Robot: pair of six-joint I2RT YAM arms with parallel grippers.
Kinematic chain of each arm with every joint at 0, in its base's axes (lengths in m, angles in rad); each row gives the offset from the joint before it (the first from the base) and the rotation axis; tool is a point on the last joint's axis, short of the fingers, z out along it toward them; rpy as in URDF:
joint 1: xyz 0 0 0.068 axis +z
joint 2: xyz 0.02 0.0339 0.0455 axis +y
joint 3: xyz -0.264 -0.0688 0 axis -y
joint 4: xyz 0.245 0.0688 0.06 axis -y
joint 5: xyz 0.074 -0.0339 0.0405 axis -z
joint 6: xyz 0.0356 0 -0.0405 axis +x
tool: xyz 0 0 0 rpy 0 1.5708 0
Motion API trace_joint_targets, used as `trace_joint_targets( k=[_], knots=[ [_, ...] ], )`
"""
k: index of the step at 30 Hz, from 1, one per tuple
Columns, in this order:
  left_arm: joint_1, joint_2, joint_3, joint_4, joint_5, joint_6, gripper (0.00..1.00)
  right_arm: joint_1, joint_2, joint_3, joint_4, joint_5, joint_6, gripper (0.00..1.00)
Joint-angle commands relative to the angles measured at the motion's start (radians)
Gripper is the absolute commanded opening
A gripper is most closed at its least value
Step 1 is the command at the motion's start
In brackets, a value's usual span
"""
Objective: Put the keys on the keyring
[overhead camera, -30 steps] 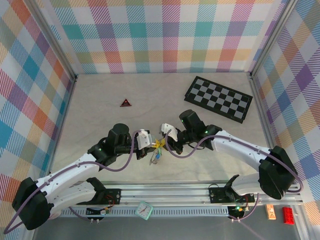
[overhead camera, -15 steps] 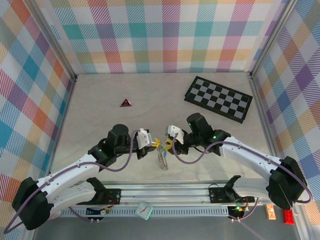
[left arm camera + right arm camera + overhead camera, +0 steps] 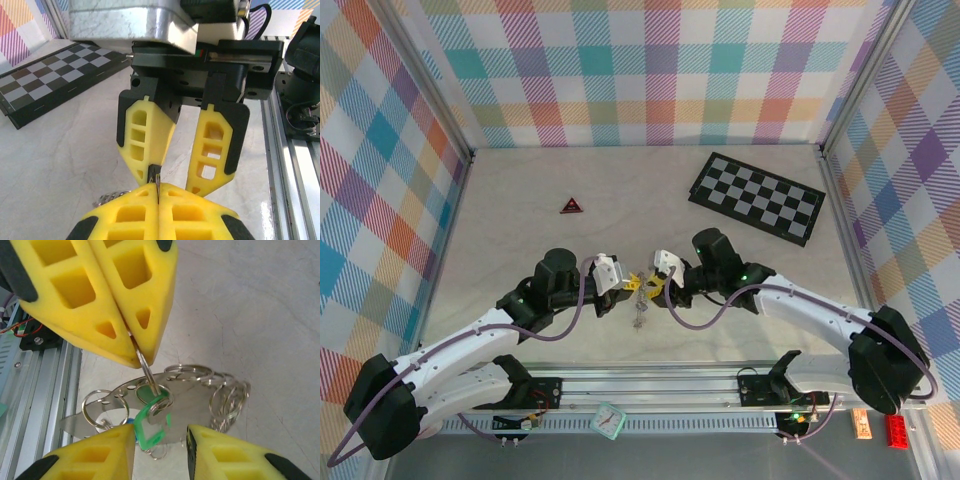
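Keyring (image 3: 145, 371), a thin wire loop, hangs pinched at its top between the closed tips of the left claw (image 3: 137, 357), well above the tabletop (image 3: 250, 315) in front of the arms' bases. Held this way, the loop likely stays steady and exposed for threading. Below it hang the keys (image 3: 190, 400), flat silvery metal with small split rings (image 3: 192, 372) and a green tag (image 3: 150, 427); they hang clear of the tabletop. The right claw (image 3: 160, 432) faces the left one, fingers apart either side of the green tag and gripping nothing, seemingly placed to take it. Farther back lie a red-and-black triangle (image 3: 571, 206) and, far right, a chequered board (image 3: 757, 197).
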Motion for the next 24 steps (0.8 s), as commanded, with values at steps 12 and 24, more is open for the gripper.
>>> trace_joint_targets(
  k=[12,24],
  knots=[
    [-0.008,-0.007,-0.001,0.086,-0.021,-0.026,0.0,0.019,0.042,-0.022,0.124,0.042,0.042,0.34],
    [-0.008,0.029,0.027,0.08,-0.044,-0.029,0.0,0.024,-0.021,-0.059,0.199,0.161,0.022,0.08]
  ],
)
